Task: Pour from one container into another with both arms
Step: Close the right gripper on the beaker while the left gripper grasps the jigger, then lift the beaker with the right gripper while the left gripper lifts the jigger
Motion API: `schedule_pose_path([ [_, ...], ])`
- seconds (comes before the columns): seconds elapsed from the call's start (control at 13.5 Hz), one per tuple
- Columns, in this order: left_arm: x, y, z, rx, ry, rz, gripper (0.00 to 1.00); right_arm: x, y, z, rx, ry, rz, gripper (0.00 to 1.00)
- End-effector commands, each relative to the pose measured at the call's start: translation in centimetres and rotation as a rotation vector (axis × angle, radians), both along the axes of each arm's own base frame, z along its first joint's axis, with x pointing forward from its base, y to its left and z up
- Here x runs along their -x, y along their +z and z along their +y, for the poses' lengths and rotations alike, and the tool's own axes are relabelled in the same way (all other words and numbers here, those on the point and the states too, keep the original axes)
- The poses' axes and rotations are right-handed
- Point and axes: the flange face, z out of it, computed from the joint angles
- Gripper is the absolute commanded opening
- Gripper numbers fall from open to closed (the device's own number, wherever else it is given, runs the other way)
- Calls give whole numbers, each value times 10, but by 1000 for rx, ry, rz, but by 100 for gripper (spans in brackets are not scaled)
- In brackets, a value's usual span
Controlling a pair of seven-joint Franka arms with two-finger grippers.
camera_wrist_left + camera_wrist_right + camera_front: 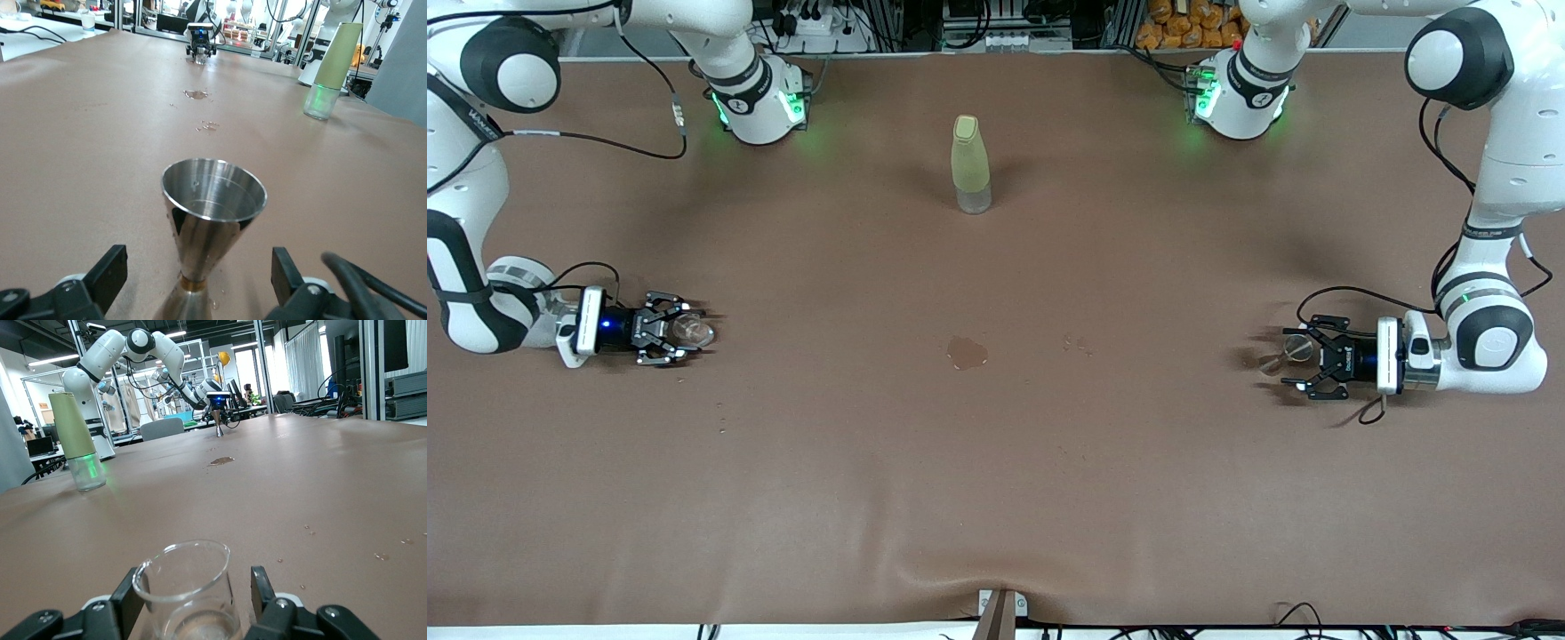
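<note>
Currently the left gripper (1288, 363) stands open, jaws clear of the upright silvery metal cup (212, 223) between them, at the left arm's table end. Right gripper (685, 331) brackets the clear glass cup (189, 595) closely at the other end; contact uncertain. Both grippers lie low, near horizontal.

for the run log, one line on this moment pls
left gripper: open around metal cup | right gripper: around glass cup | both cups standing on table
</note>
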Motion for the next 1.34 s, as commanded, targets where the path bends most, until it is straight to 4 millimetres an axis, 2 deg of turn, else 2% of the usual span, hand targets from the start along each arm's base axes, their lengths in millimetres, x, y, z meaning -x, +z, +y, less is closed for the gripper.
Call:
schedule_pose_path([
  [0.0,-1,-9,-10,58,-3,-61,86,2,-2,-9,-29,-28,-12,64],
  [0.22,-2,-10,-9,56,-3,-64,82,2,-2,-9,-29,-29,-12,61],
  [0.45,-2,-11,-7,54,2,-58,80,3,-2,-7,-42,-23,-19,40],
  [0.67,0,-11,0,49,15,-49,79,-2,3,2,-69,1,-42,24],
  [0.82,1,-12,3,44,19,-44,79,-16,16,16,-83,20,-46,24],
  [1.04,1,-11,4,44,18,-47,64,-60,50,35,-30,72,-11,25],
  [1.11,1,-11,4,44,18,-47,58,-71,57,47,-19,90,-6,25],
  [1.19,1,-11,4,44,18,-47,53,-82,64,68,-14,119,20,25],
  [1.26,1,-11,4,44,19,-47,49,-96,77,83,-19,121,26,25],
])
